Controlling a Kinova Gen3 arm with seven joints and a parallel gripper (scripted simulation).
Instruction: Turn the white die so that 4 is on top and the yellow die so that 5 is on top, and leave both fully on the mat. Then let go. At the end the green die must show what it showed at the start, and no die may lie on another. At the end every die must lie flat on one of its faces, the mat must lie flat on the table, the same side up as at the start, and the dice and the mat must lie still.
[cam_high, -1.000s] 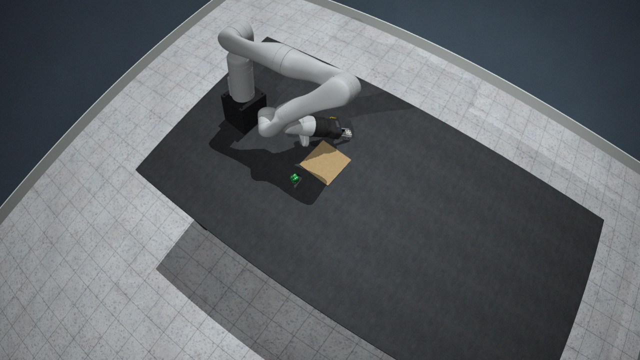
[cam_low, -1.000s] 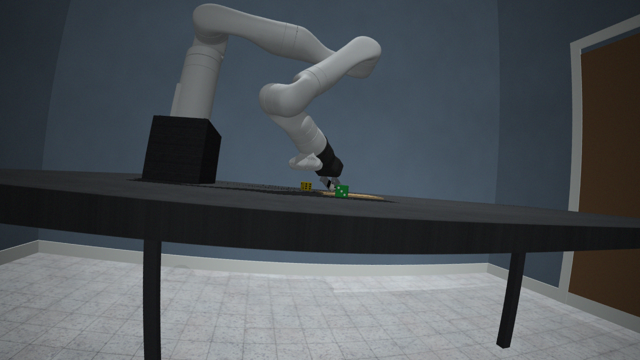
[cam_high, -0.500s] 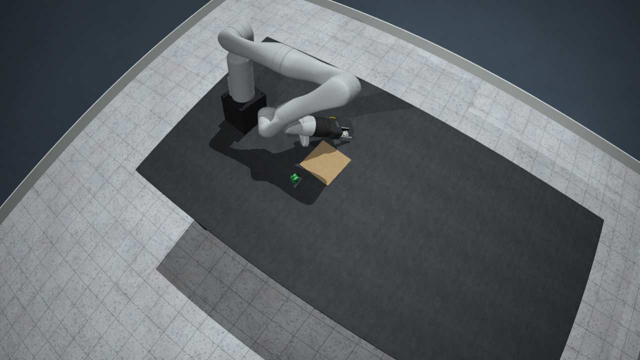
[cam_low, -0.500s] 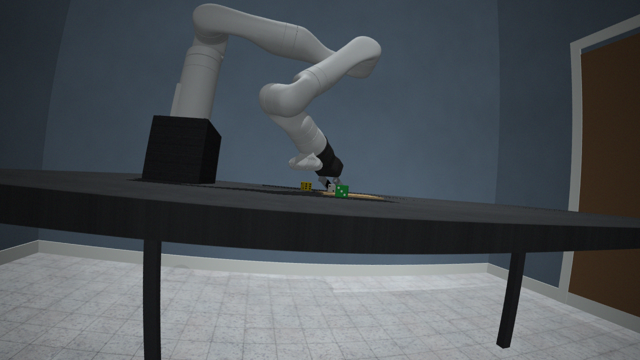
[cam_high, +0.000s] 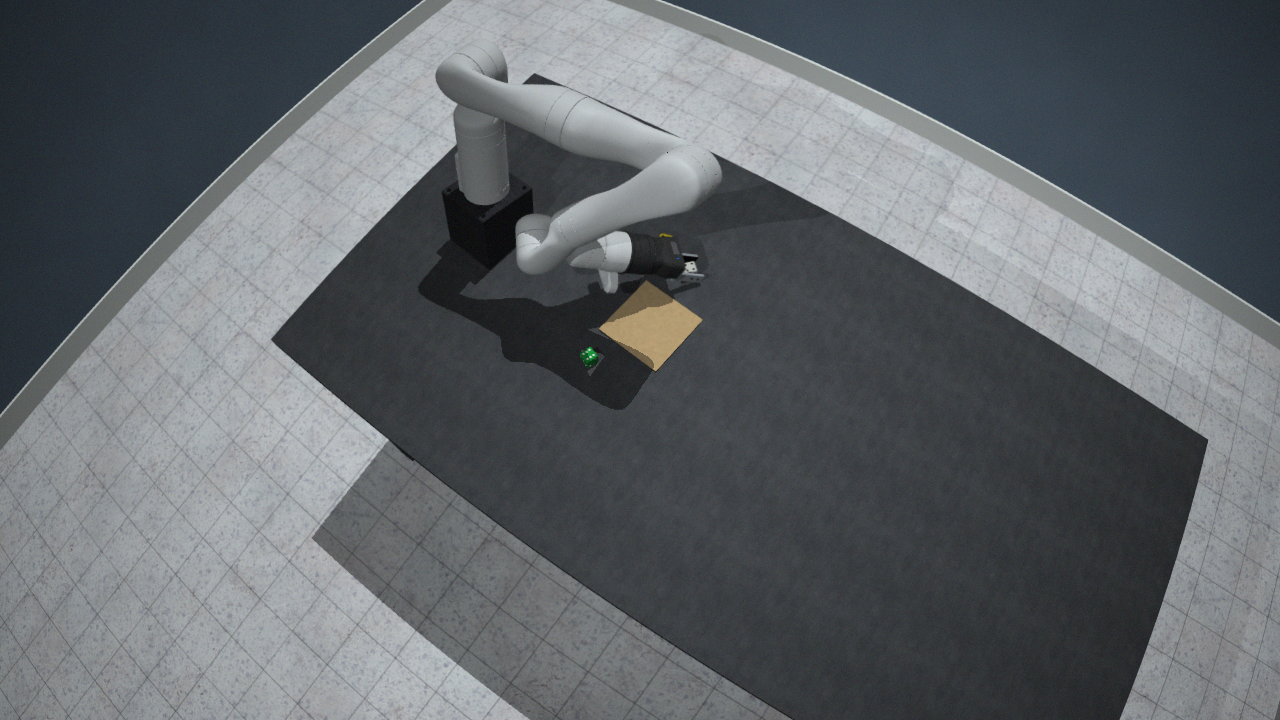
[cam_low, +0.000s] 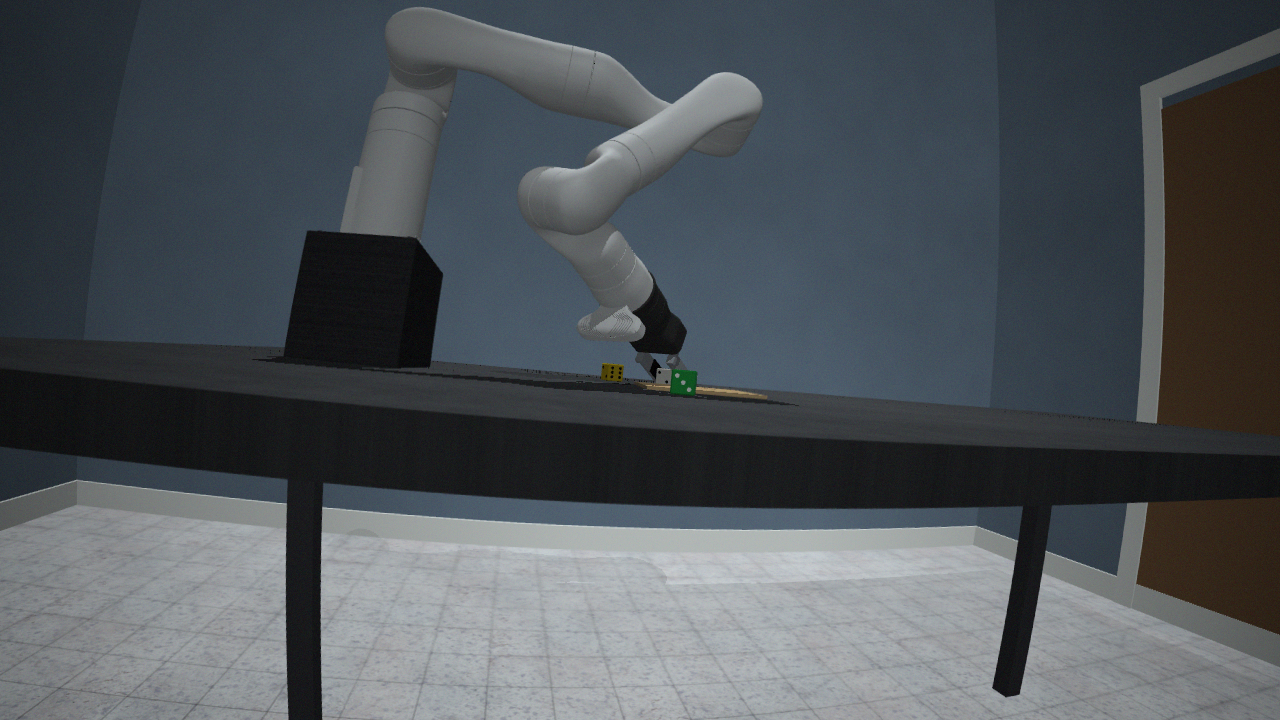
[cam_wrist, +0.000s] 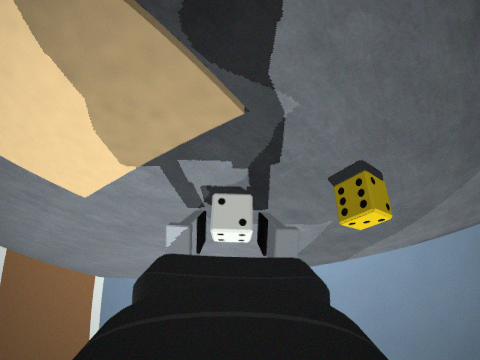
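White plastic-looking links make up the arm (cam_high: 608, 129) (cam_low: 501, 67), which rises from a black block (cam_high: 487, 234) (cam_low: 353, 300) at upper left of the top frame and bends down toward the dark table (cam_high: 850, 429) (cam_low: 447, 434) (cam_wrist: 400, 75). Its gripper (cam_high: 694, 267) (cam_low: 666, 368) (cam_wrist: 231, 226) is open around the white die (cam_high: 690, 266) (cam_low: 662, 377) (cam_wrist: 231, 217), with a visible gap on each side in the wrist frame. There, the die stands below centre, two pips on its larger visible face and four on the brighter face beneath. It is off the tan mat (cam_high: 662, 326) (cam_low: 738, 393) (cam_wrist: 125, 90), which fills the upper left of that frame.

Also off the mat, the yellow die (cam_low: 613, 372) (cam_wrist: 362, 200) sits at right in the wrist frame, showing six pips on one side and three on its bright face. Near the mat's left corner in the top frame lies the green die (cam_high: 588, 357) (cam_low: 683, 383); the exterior view shows three pips on its near side.
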